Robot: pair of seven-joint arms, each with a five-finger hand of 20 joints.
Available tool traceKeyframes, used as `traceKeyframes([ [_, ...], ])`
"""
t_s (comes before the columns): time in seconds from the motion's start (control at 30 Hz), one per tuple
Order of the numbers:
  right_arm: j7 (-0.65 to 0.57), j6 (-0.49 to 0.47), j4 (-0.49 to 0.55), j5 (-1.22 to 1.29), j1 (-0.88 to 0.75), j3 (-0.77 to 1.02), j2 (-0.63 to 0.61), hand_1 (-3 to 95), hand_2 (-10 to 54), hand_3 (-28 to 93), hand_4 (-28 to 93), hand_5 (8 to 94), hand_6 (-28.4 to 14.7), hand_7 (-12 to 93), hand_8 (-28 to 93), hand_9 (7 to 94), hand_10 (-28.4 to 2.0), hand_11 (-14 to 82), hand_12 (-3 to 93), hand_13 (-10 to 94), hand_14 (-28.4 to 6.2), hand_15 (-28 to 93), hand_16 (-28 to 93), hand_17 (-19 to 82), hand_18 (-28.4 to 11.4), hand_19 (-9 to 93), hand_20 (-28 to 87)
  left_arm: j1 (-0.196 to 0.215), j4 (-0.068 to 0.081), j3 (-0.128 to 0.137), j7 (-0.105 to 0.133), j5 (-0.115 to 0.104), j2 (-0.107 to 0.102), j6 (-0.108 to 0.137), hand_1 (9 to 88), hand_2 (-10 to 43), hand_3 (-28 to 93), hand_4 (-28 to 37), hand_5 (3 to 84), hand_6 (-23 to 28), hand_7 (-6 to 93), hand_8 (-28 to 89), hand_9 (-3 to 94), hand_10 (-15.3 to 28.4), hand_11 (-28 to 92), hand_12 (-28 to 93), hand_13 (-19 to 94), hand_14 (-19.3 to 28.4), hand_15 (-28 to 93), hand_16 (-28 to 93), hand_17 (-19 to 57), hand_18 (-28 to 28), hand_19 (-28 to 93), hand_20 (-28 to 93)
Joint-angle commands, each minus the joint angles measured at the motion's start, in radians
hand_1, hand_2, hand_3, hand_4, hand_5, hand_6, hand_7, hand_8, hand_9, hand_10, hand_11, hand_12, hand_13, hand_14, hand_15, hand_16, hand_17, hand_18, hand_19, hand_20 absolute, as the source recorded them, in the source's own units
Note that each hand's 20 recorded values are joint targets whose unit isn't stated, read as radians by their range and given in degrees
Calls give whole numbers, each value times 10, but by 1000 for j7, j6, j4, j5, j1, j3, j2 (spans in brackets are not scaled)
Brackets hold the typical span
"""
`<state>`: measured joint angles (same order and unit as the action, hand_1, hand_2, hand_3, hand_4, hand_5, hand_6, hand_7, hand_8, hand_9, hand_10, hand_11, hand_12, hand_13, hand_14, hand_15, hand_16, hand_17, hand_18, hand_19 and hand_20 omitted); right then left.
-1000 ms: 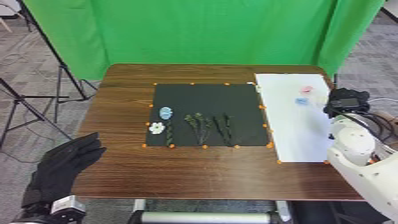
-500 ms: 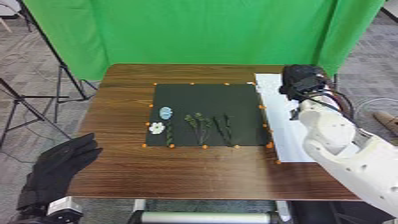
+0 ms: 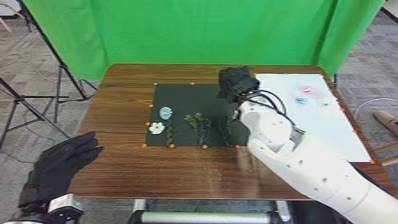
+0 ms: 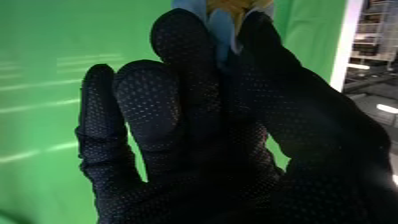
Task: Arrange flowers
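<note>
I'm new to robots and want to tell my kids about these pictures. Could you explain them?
This robot has two white arms with black-gloved hands. One picture looks down from its head; the other comes from a camera on its right wrist, close behind that glove.

On the brown table lies a black mat with a blue flower, a white flower and green stems. The white sheet beside it holds small pink and blue pieces.

The right hand pinches a pale blue bloom with a yellow centre; the left hand is open.
</note>
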<state>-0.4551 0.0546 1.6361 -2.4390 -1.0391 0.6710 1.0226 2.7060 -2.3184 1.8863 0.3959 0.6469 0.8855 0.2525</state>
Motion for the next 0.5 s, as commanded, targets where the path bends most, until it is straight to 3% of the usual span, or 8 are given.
traceKeyframes([
  [0.03, 59, -74, -96, -90, -52, 35, 215, 493, -72, 759, -283, 836, 18, 198, 30, 816, -88, 345, 350, 675, -79, 723, 253, 250, -219, 834, 191, -48, 13, -16, -38, 22, 24, -39, 254, 37, 830, -148, 447, 117, 156, -96, 370, 194, 330, 92, 273, 248, 508, -97, -90, 212, 552, 167],
  [0.07, 53, -79, -103, -96, -55, 33, 223, 492, -72, 759, -283, 836, 18, 198, 30, 816, -88, 345, 350, 674, -78, 723, 253, 249, -219, 833, 191, -55, 14, -20, -40, 22, 24, -38, 254, 37, 830, -149, 446, 115, 158, -97, 369, 190, 330, 91, 274, 247, 506, -96, -90, 211, 551, 167],
  [0.17, 52, -99, -114, -116, -74, 42, 246, 491, -72, 760, -283, 836, 19, 199, 30, 815, -88, 346, 350, 674, -78, 723, 254, 249, -219, 832, 192, -47, 17, -19, -18, 5, -12, -27, 253, 37, 831, -150, 442, 111, 167, -102, 367, 184, 332, 90, 276, 242, 501, -93, -90, 210, 549, 168],
  [0.27, 55, -110, -127, -140, -88, 41, 264, 490, -72, 761, -283, 836, 20, 200, 29, 815, -88, 346, 350, 671, -79, 723, 254, 247, -219, 831, 193, -62, 19, -16, -36, 15, 2, -41, 252, 37, 833, -151, 441, 109, 173, -107, 367, 183, 333, 88, 278, 237, 495, -91, -88, 208, 546, 169],
  [0.33, 65, -114, -137, -163, -97, 46, 282, 488, -72, 761, -283, 836, 21, 200, 28, 815, -87, 346, 350, 670, -80, 724, 255, 246, -218, 830, 193, -67, 22, -15, -34, 13, -7, -41, 252, 37, 835, -152, 439, 107, 180, -111, 367, 182, 335, 87, 280, 235, 492, -88, -88, 208, 544, 171],
  [0.5, 67, -114, -160, -200, -91, 40, 310, 485, -72, 760, -283, 834, 24, 200, 24, 815, -86, 348, 347, 669, -79, 724, 255, 244, -218, 828, 194, -102, 29, -20, -53, 23, -7, -56, 250, 38, 838, -154, 436, 102, 195, -122, 367, 178, 339, 84, 285, 225, 485, -85, -87, 207, 542, 174],
])
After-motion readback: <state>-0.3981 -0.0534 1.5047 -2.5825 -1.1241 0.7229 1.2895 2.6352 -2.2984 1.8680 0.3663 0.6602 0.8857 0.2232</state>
